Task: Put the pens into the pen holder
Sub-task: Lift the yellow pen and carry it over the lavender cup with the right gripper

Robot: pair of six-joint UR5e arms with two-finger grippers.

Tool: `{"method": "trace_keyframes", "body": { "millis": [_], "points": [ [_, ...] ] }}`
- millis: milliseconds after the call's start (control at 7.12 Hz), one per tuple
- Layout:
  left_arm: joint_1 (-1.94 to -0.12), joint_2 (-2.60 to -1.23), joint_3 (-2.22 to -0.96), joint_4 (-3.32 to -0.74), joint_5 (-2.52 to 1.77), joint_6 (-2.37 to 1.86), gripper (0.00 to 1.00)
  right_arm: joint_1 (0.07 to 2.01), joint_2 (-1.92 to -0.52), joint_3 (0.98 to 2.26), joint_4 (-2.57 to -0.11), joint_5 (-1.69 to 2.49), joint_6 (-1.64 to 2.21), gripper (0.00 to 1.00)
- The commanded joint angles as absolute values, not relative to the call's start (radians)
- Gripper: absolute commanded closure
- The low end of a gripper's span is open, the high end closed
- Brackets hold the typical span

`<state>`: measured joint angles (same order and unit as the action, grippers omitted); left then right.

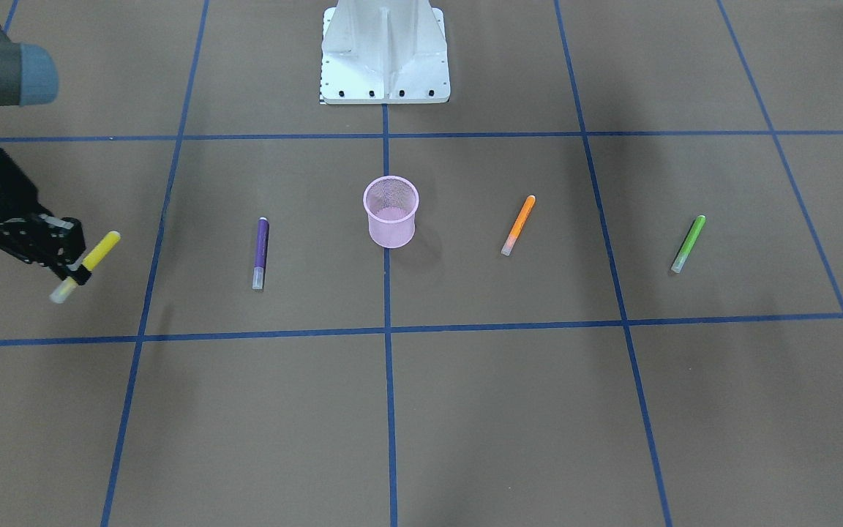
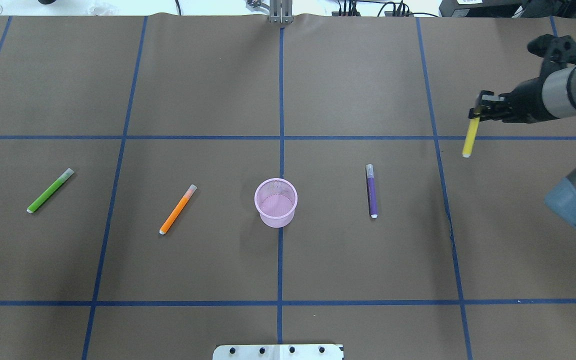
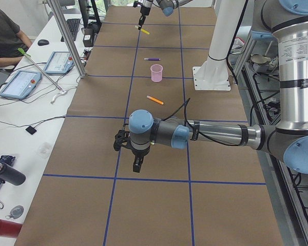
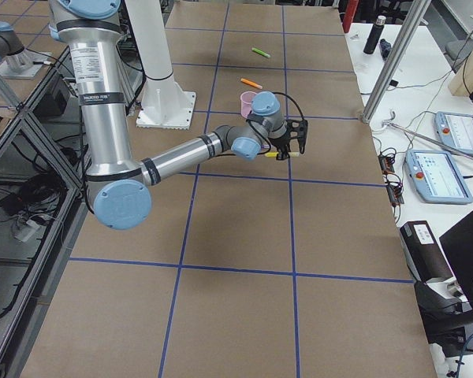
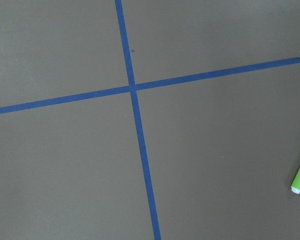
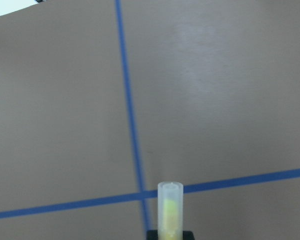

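Right gripper (image 1: 77, 276): closed on the yellow pen (image 1: 103, 249) near its capped end, holding it tilted above the table and well apart from the pen holder (image 1: 391, 212).
Left gripper (image 3: 136, 166): hovers near the green pen (image 1: 688, 243); how far open, cannot tell.

Risks, judged: the off-centre pinch may let the pen swing or slip in transit, and a slanted tip may catch the rim and topple the light mesh cup.

Count:
- Pens, four: one held; the purple pen (image 1: 260, 252), the orange pen (image 1: 518, 225) and the green one lying flat.
- Holder, one: upright, empty.
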<state>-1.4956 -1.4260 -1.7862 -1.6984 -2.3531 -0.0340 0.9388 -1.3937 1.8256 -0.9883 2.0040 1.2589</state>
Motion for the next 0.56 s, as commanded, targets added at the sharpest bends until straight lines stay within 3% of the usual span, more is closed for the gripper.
{"method": "trace_keyframes", "body": {
  "millis": [0,422],
  "points": [
    [-1.494,-1.428,-1.786,-1.698,-2.353,-0.051,0.0,0.797,-1.251,1.857,-1.046,1.85,1.432,1.0],
    [-1.494,-1.43,-1.773,-1.7,-2.355,-0.051,0.0,0.564,-1.048,1.953,-1.403,1.501,1.57,1.0]
  ]
}}
